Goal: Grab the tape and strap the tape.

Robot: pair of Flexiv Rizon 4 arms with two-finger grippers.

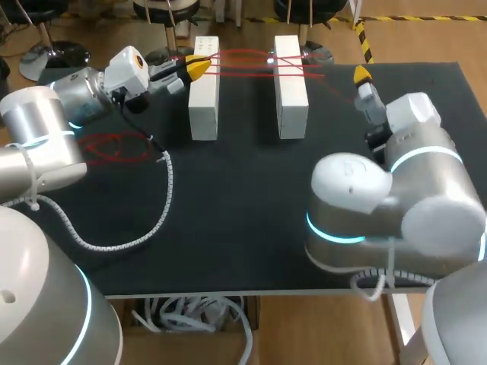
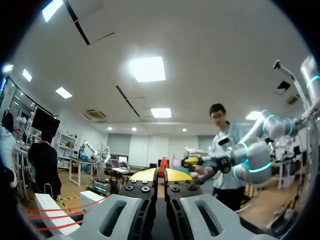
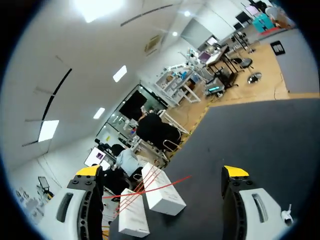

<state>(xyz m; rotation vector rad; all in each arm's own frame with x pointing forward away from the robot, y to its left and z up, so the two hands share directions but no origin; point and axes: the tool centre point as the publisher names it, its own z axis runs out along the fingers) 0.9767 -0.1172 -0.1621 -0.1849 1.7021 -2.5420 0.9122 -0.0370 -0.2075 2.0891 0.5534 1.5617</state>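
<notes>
– So, where is the tape (image 1: pixel 251 65)?
– Red strands of it run across the two white blocks (image 1: pixel 204 95), which stand side by side at the far side of the table (image 1: pixel 243 220). The strands cross over in the gap between them.
– And on the left?
– The strands run right up to the tips of the left gripper (image 1: pixel 196 67), just beside the block on its side. More red tape lies in a loose heap (image 1: pixel 114 146) on the table near the left arm, well apart from the blocks.
– How are those fingers?
– Clenched. In its wrist view the left gripper (image 2: pixel 161 175) has its yellow tips pressed almost together. From above the tape ends at them, so it is grasping the tape.
– The right one?
– The right gripper (image 1: pixel 362 76) hangs past the other block, with a thin strand reaching toward it. In its own view the right gripper (image 3: pixel 162 172) is released, fingers spread wide. The blocks (image 3: pixel 160 192) are ahead, and one strand runs out between the fingers, touching neither.
– Anything else?
– A white coiled cable (image 1: pixel 156 220) from the left arm curls over the table.
</notes>
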